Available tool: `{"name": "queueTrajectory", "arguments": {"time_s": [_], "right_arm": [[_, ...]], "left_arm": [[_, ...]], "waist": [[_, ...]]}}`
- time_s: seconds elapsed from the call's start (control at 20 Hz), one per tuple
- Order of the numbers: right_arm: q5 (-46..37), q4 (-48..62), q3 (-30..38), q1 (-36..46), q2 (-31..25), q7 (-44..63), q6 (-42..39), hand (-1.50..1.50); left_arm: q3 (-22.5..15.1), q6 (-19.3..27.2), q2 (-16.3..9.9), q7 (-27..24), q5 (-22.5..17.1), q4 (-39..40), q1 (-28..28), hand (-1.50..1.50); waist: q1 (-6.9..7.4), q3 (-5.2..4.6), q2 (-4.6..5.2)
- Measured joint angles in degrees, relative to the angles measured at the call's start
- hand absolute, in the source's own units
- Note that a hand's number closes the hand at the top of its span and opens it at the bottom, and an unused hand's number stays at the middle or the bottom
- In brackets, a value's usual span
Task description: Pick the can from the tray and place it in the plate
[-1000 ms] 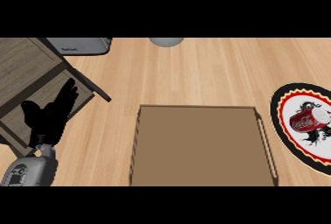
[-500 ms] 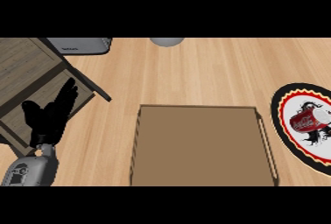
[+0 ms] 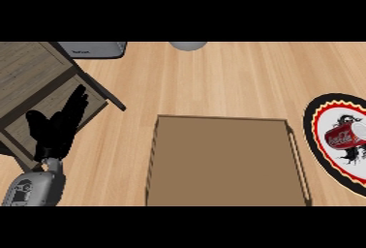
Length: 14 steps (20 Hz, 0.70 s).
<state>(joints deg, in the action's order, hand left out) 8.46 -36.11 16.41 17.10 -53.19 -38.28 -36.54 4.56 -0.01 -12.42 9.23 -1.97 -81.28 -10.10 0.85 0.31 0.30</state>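
A red can (image 3: 343, 135) lies on its side on the round tray (image 3: 319, 145) at the right edge; the tray has a black and red rim and a white centre. The brown rectangular plate (image 3: 225, 162) sits in the middle of the counter with nothing in it. My left hand (image 3: 55, 127) rests open at the left, fingers straight and pointing up, well away from tray and can. No right hand shows in the view.
A wooden crate-like structure (image 3: 32, 82) with a dark frame stands at the upper left, behind my left hand. A grey appliance (image 3: 93, 48) and a grey rounded object (image 3: 188, 45) sit along the far edge.
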Motion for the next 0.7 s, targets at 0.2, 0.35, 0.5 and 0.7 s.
{"name": "queueTrajectory", "arguments": {"time_s": [0.2, 0.35, 0.5, 0.7], "right_arm": [[0.59, 2.00, 0.06, -0.20, -1.52, -0.97, 0.49, -1.50], [0.58, 3.01, -0.35, -0.27, -2.11, -1.77, 1.19, -1.50], [0.61, 3.95, -0.68, -0.22, -3.47, -2.22, 1.41, -1.50], [-0.29, 5.12, -1.84, -0.85, -4.20, -3.60, 2.65, -1.50]], "left_arm": [[-0.46, 0.51, 0.58, 0.24, 0.47, -0.58, 0.20, 0.00], [-0.42, 0.22, 0.58, 0.16, 0.29, -0.52, 0.13, 0.00], [-0.60, 0.71, 1.06, -0.03, 0.66, -0.50, 0.04, 0.00], [-0.49, 0.41, 0.94, 0.29, 0.39, -0.82, 0.03, 0.00]], "waist": [[0.16, 0.09, 0.08], [0.36, 0.12, 0.18], [0.42, 0.18, 0.21], [0.70, 0.24, 0.31]]}}
